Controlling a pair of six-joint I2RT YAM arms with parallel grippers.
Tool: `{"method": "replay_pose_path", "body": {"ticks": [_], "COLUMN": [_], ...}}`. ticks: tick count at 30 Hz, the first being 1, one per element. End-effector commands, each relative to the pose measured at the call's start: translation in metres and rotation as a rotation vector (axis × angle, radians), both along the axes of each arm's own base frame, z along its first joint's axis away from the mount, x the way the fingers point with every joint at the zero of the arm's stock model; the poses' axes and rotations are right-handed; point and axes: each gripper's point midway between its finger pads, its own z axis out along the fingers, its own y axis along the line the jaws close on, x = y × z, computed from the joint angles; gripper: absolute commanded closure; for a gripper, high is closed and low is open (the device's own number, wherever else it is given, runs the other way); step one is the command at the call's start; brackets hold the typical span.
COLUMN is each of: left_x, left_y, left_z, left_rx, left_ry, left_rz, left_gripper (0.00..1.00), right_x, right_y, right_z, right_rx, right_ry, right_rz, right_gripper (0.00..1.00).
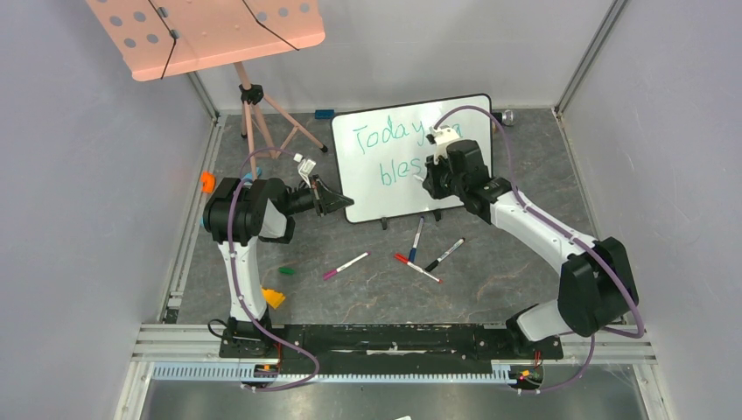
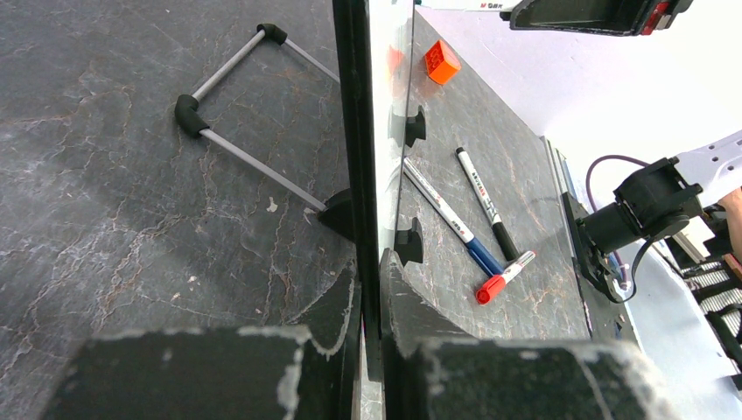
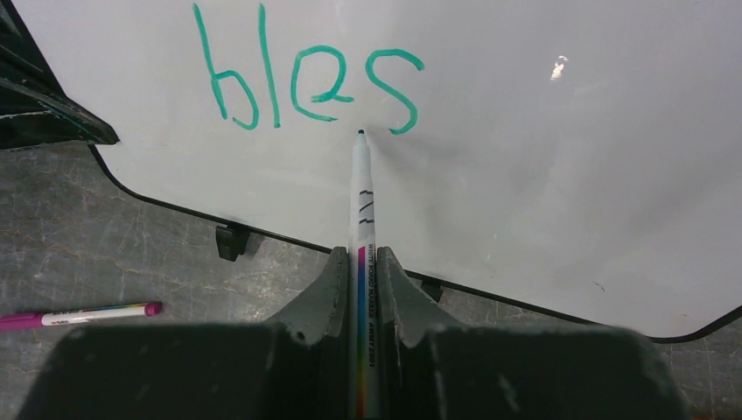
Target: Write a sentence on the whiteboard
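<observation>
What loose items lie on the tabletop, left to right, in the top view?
Orange block → green piece → magenta marker → black-capped marker. Yellow piece, red marker and blue marker overlap others, so left out.

Glossy smooth whiteboard [image 3: 542, 175], matt grey stone-look worktop [image 2: 131, 219], scuffed matt black fingers [image 3: 319, 297], perhaps plastic, smooth white marker [image 3: 360, 201]

I see the grey marbled table [image 1: 367, 297] carrying the whiteboard [image 1: 367, 197] near its far edge. The pink marker [image 1: 346, 265], blue marker [image 1: 416, 240], red marker [image 1: 417, 269] and black marker [image 1: 444, 255] lie mid-table, and an orange block [image 1: 207, 181] sits at the left edge.
</observation>
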Motion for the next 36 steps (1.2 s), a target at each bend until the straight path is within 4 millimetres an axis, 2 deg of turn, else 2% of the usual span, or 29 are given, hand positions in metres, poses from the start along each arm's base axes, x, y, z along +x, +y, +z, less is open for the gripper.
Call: {"method": "replay_pose_path", "body": {"ticks": [1,7,13,25,36], "left_x": [0.006,0.006,0.006,0.006,0.006], "left_y": [-0.001,-0.001,-0.001,-0.001,-0.001], "left_z": [0.007,0.007,0.007,0.007,0.007], "left_rx": [0.007,0.007,0.006,0.006,0.007], "left_ry": [-0.128,-0.128,-0.126,-0.126,-0.127], "left_rz": [-0.002,-0.001,-0.003,-0.003,-0.002], "left_gripper": [0.98,0.98,0.98,0.98,0.98], "right_x": [0.007,0.011,0.022,0.037,0.047], "right_y": [0.000,-0.017,-0.034,-0.044,-0.043], "right_z": [0.040,0.054,0.055,0.042,0.046], "right_rx": [0.084,0.115,0.111,0.062,0.064], "right_ry": [-0.092,-0.139,-0.142,-0.123,-0.144], "right_rz": [0.003,-0.048,-0.124,-0.196,-0.201], "right_gripper": [1.00,1.00,1.00,1.00,1.00]}}
